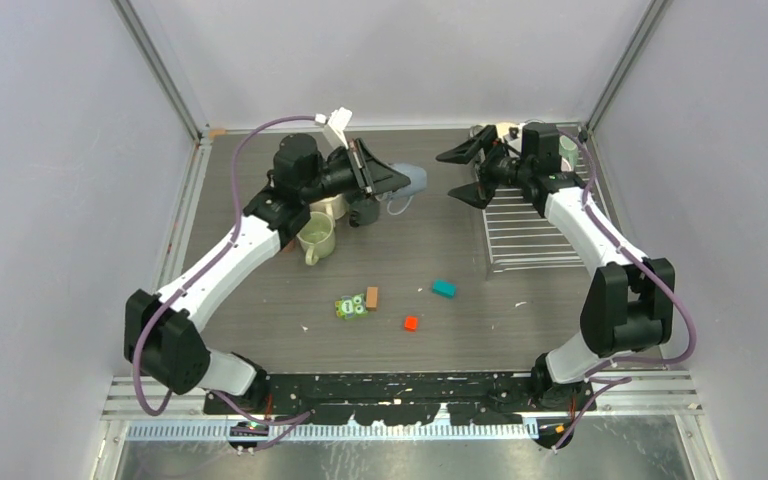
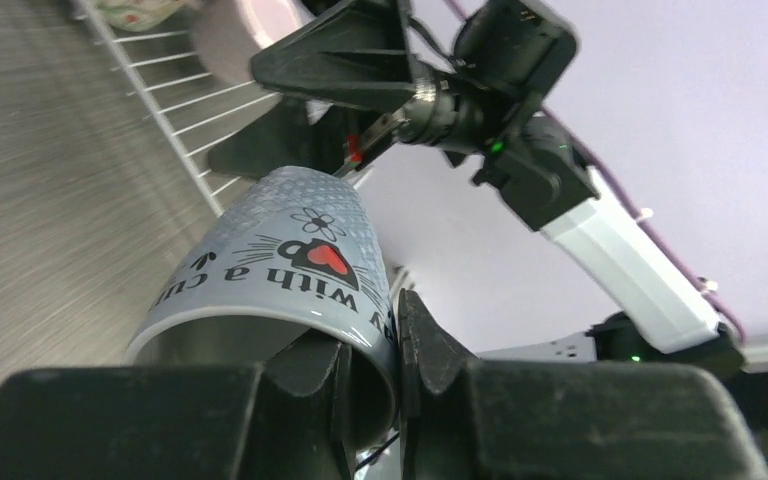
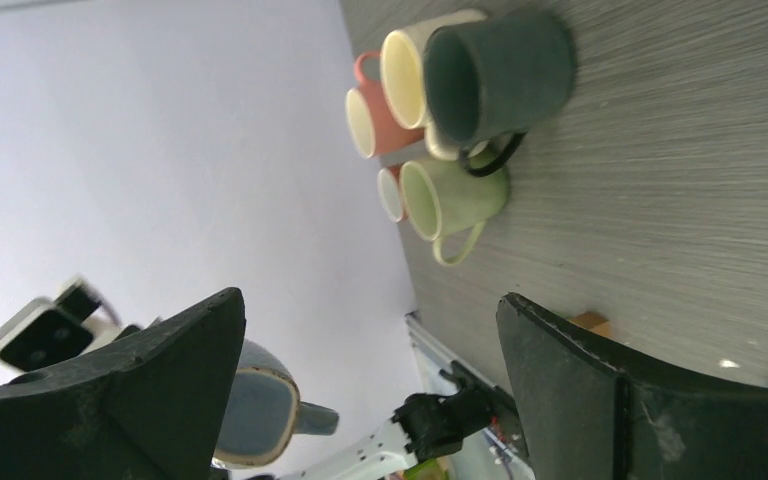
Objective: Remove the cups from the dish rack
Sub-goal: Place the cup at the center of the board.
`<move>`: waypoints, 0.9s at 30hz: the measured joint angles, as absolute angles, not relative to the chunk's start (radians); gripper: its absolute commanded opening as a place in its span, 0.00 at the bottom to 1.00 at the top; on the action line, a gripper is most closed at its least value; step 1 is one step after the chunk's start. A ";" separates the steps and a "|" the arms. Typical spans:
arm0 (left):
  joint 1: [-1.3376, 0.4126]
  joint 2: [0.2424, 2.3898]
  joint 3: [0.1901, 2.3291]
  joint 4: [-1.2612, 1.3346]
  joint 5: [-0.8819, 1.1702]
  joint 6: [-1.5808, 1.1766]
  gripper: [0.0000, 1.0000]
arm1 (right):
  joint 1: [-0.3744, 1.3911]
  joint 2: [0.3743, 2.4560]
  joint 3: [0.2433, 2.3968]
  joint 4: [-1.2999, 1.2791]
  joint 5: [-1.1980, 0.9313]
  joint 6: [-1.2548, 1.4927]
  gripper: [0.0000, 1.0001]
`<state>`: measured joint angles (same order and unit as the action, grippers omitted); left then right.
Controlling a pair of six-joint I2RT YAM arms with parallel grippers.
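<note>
My left gripper (image 1: 392,181) (image 2: 396,335) is shut on the rim of a light grey-blue cup (image 1: 415,180) (image 2: 280,265) with a heart print, held tilted above the table. One finger is inside the cup, the other outside. My right gripper (image 1: 458,175) (image 3: 368,300) stands open and holds nothing, just right of that cup, over the left edge of the dish rack (image 1: 530,228) (image 2: 175,110). At the rack's far end are a mauve cup (image 2: 230,40) and a pale one (image 1: 568,150). On the table to the left stand a pale green cup (image 1: 317,236) (image 3: 450,195), a cream cup (image 3: 410,65), a dark teal cup (image 3: 500,75) and a pink cup (image 3: 370,115).
Small toy blocks lie on the table's near half: teal (image 1: 444,289), orange (image 1: 411,323), brown (image 1: 371,297), plus a green card (image 1: 349,307). Grey walls close in the table on the left, back and right.
</note>
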<state>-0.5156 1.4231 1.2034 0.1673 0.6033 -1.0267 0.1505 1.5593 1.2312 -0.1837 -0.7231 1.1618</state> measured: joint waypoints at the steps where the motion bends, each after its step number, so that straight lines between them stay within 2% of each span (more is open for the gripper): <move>1: -0.516 1.411 1.219 0.103 0.587 -0.986 0.00 | 0.143 1.554 1.232 -0.207 -0.703 1.142 1.00; 9: -0.516 1.382 1.331 -0.377 0.417 -0.703 0.00 | 0.136 1.513 1.232 -0.352 -0.579 1.006 1.00; 15: -0.525 1.414 1.361 -0.624 0.272 -0.559 0.00 | 0.142 1.497 1.233 -0.435 -0.498 0.926 1.00; 27: -0.566 1.621 1.423 -0.792 0.097 -0.433 0.00 | 0.162 1.483 1.243 -0.520 -0.395 0.833 1.00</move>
<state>-0.5663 1.6215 1.4227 -0.7921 0.0971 -0.4328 0.1619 1.4834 1.2434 -0.5201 -0.3954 0.8326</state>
